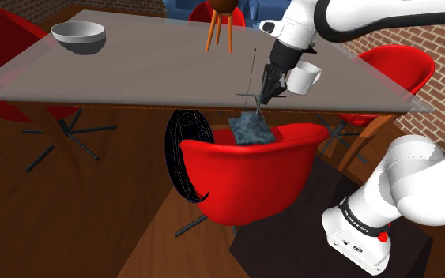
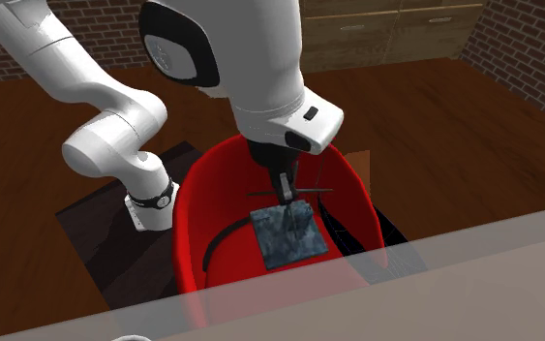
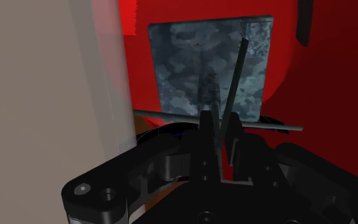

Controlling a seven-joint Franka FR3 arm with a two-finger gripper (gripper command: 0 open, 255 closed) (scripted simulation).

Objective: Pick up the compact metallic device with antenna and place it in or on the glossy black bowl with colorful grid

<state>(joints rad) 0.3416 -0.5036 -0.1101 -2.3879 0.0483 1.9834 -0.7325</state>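
The hand (image 1: 262, 98) is clamped on the thin antenna of the mottled grey device (image 1: 252, 130). The device sits just below it over the red chair (image 1: 244, 178), with the bench (image 1: 133, 79) edge close alongside.

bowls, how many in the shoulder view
2: a grey bowl on the table, far left; a black bowl on edge at the red chair's left side. Others may be hidden.

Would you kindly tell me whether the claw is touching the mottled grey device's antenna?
Touching. The wrist view shows the claw shut on the thin antenna of the mottled grey device, the rod pinched between its fingers with no gap.
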